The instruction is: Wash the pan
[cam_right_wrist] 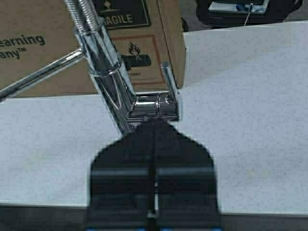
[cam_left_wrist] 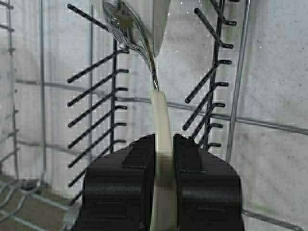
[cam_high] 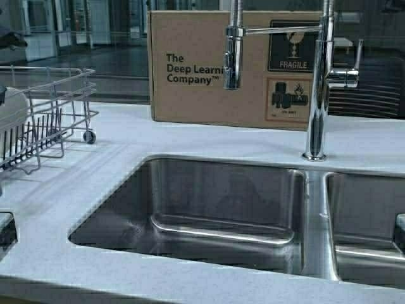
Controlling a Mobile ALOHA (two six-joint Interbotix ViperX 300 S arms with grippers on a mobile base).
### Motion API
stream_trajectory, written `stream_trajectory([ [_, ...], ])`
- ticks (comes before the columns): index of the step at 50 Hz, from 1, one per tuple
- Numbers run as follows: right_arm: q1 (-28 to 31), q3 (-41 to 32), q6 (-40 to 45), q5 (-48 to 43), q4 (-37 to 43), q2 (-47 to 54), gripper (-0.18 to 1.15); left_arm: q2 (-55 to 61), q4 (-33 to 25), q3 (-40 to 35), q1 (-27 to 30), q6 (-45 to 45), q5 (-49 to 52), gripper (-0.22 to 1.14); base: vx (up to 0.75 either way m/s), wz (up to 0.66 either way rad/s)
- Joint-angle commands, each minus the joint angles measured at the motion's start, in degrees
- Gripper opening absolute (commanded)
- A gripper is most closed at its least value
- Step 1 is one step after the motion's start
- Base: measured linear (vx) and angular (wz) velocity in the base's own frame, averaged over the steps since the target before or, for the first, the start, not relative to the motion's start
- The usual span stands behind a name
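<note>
The pan (cam_high: 11, 113) stands on edge in the wire dish rack (cam_high: 60, 107) at the far left of the counter; only part of its pale body shows. In the left wrist view its cream handle (cam_left_wrist: 160, 118) runs up to a shiny metal bracket (cam_left_wrist: 129, 28) and the off-white pan body (cam_left_wrist: 161, 19). My left gripper (cam_left_wrist: 163, 143) is opening around that handle, among the rack's black tines. My right gripper (cam_right_wrist: 154, 122) is shut with nothing in it, its tips above and to the right of the faucet lever.
A double steel sink (cam_high: 190, 183) lies in the white counter, its divider (cam_high: 314, 215) to the right. The tall chrome faucet (cam_high: 318, 82) rises behind the divider, its spray head (cam_high: 233, 57) over the left basin. A cardboard box (cam_high: 209, 69) stands behind.
</note>
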Motion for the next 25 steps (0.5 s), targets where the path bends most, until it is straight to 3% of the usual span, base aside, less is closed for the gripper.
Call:
stream_trajectory([
  [1, 0.0, -1.32, -0.09, -0.62, 0.0, -0.35, 0.05, 1.05, 0.18, -0.97, 0.62, -1.14, -0.09, 0.65, 0.0, 0.0],
  [6, 0.0, -1.32, 0.0, -0.53, 0.0, -0.35, 0.05, 1.23, 0.18, -1.14, 0.62, -1.49, 0.53, 1.0, 0.0, 0.0],
  [8, 0.0, -1.32, 0.0, -0.62, -0.09, -0.35, 0.05, 1.23, 0.18, -1.14, 0.7, -1.49, 0.7, 1.06, 0.0, 0.0],
  [14, 0.0, -1.23, -0.09, -0.53, -0.09, -0.35, 0.05, 0.79, 0.18, -1.49, 0.7, -1.49, 0.88, 1.0, 0.0, 0.0],
  [25, 0.0, -1.23, -0.09, -0.62, -0.09, -0.35, 0.05, -1.85, 0.18, -2.9, 0.62, -1.41, 1.23, 1.01, 0.0, 0.0],
])
